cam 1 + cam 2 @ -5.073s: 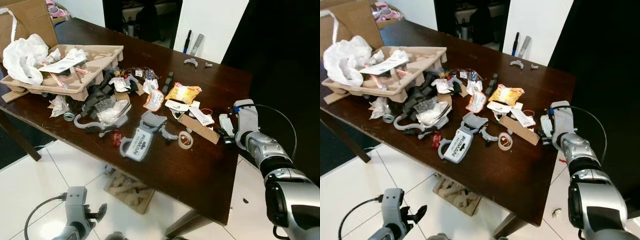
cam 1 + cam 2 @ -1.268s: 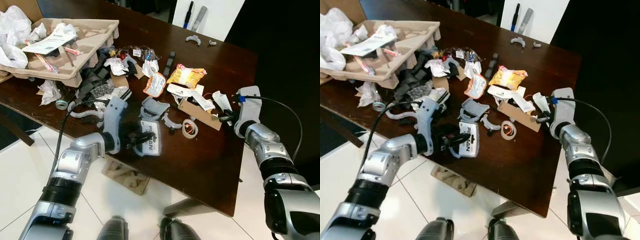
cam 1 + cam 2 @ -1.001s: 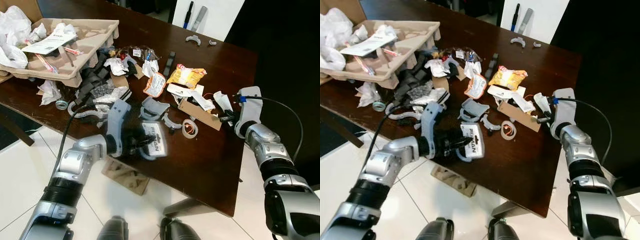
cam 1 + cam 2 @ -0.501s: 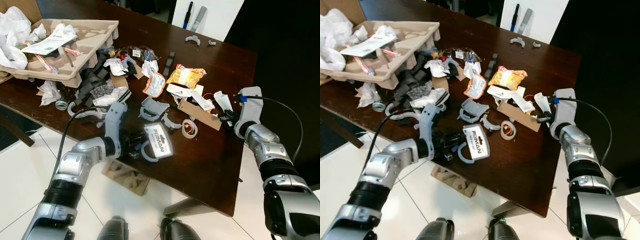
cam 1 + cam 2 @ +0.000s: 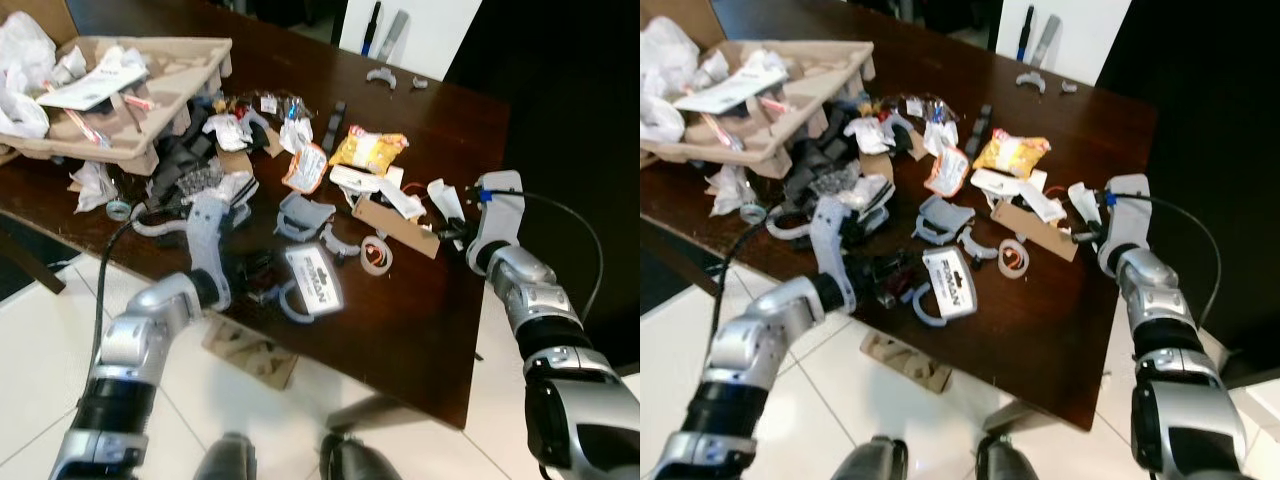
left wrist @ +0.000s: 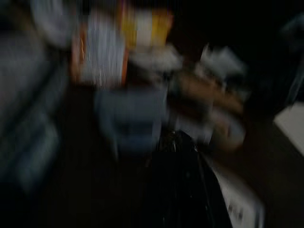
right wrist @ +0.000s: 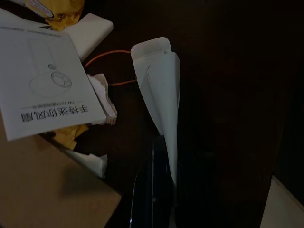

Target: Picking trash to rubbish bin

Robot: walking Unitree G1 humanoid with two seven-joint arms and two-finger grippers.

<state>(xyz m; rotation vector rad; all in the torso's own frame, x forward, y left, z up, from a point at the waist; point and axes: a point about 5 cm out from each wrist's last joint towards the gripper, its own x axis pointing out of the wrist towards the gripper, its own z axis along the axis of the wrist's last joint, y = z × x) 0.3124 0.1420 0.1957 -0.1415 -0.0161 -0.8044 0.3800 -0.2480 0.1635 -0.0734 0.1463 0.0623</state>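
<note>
A dark wooden surface stands on a white tiled floor, with a white wall behind its far edge and a strewn heap of rubbish across its top. At the far left lies a cardboard tray holding crumpled white plastic and paper. Toward the middle lie a yellow snack wrapper, an orange-and-white sachet, a flat strip of brown cardboard, a small roll of clear tape and grey plastic pieces.

The left pincer reaches over the near edge of the surface and hangs just above the wood beside the loop of a grey-and-white tag with dark lettering, which lies tilted on the wood near that edge. The left wrist view is heavily blurred; a black finger and the white corner of the tag can just be made out.

The right pincer is at the right edge of the surface, pinching a folded white slip of paper that stands up from between its black fingers. In the right wrist view a printed leaflet lies beside the slip, with a thin orange loop on the wood between them and the brown cardboard below the leaflet.
</note>
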